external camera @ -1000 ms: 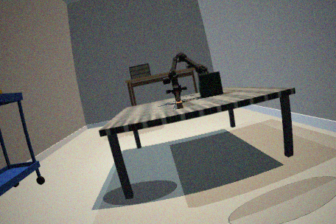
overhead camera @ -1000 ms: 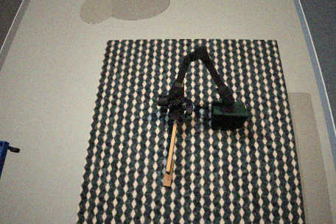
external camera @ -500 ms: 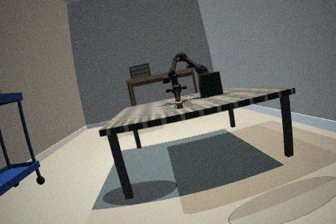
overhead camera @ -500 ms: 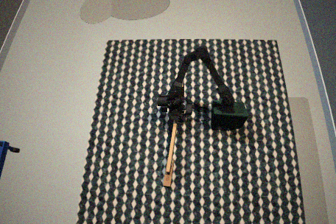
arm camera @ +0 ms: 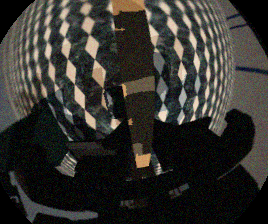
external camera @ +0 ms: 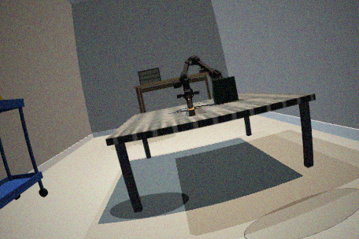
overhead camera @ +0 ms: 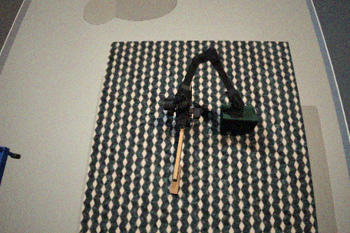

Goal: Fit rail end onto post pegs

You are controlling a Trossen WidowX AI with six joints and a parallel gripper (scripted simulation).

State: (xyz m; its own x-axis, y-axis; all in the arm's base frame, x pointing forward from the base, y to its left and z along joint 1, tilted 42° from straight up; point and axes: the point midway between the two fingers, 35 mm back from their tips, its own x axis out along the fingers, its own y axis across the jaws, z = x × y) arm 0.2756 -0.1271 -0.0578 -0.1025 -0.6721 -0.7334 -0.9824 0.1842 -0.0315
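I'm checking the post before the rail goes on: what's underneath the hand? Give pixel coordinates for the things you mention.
Below the hand point(overhead camera: 185, 122) point(arm camera: 134, 117), the rail point(overhead camera: 179, 151) point(arm camera: 136, 47) emerges. Its near end, post and pegs can't be made out.

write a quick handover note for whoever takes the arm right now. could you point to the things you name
Gripper point(overhead camera: 185, 122) point(external camera: 190, 97) point(arm camera: 134, 117): shut on the rail, over the patterned table point(overhead camera: 134, 162) point(external camera: 157, 124) point(arm camera: 75, 75).
Rail point(overhead camera: 179, 151) point(arm camera: 135, 50): runs from the gripper to the footboard block point(overhead camera: 174, 188) point(external camera: 191, 113), far end over it; whether it sits in the bracket is too small to tell.
Post and pegs: can't be made out under the arm.
Done: rail gripped.
Left: confirm the fit, pegs fully in, end touching post, rail level, then let go. Don't release before checking.
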